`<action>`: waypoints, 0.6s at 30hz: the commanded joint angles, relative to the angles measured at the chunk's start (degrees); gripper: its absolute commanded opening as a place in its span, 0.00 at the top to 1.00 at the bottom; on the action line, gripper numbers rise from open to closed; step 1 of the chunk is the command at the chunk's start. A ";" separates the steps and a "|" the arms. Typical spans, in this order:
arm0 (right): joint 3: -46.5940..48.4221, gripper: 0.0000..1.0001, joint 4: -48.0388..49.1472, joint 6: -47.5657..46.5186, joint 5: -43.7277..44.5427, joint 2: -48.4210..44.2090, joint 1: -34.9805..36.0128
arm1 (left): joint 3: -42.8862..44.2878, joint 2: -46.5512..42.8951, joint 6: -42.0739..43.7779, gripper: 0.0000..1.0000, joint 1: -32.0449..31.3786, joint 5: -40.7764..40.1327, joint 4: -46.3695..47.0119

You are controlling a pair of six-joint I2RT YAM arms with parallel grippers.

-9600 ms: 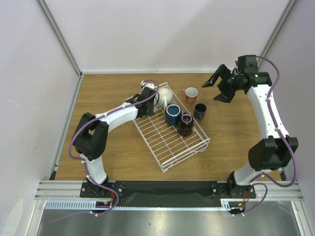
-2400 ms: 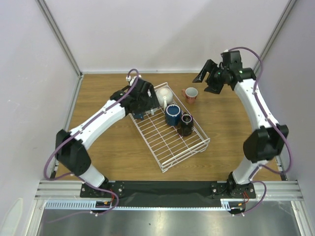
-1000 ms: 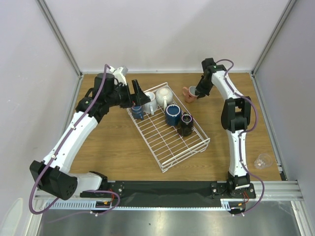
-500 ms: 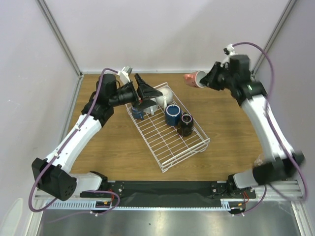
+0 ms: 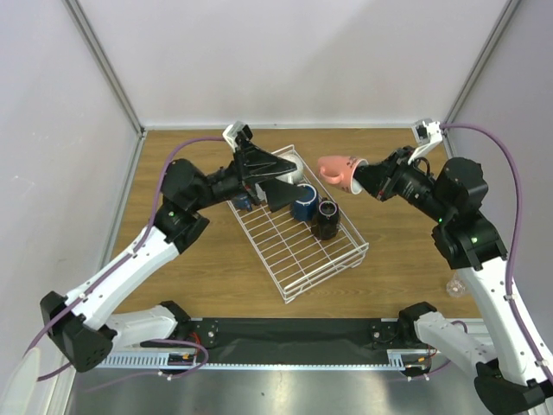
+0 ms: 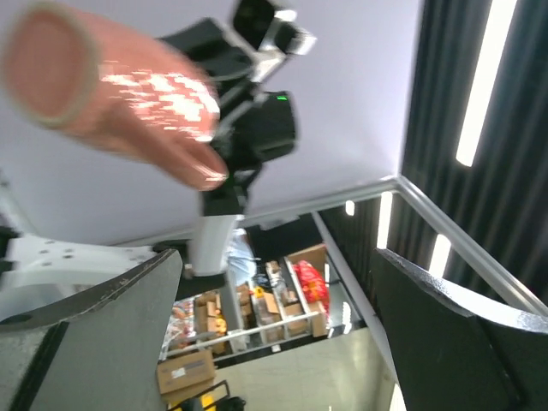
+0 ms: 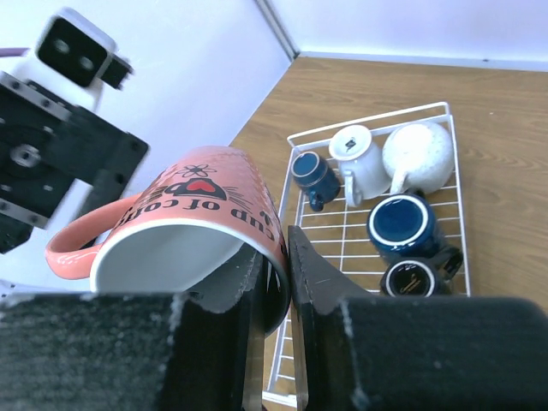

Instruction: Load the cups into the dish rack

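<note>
Salmon-pink mug (image 5: pixel 340 168): rim pinched in right gripper (image 5: pixel 361 176), airborne near far edge of dish rack (image 5: pixel 298 255), for loading. Left gripper (image 5: pixel 275 178): spread wide, empty.

Top cam overhead; L wrist aims up, R wrist down; all share pink mug (image 5: pixel 341 169).

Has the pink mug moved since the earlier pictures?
Yes. The pink mug is up off the table beside the dish rack, tipped in the right tool.
</note>
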 commanded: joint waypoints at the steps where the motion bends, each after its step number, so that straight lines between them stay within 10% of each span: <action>1: 0.17 1.00 5.22 0.82 0.11 -3.50 2.09 | 1.00 -2.09 -9.03 0.02 -3.21 -2.22 2.45; 18: -1.34 1.00 5.31 -3.48 1.43 -7.37 7.72 | 2.84 5.73 -16.94 0.10 -14.82 -6.79 6.48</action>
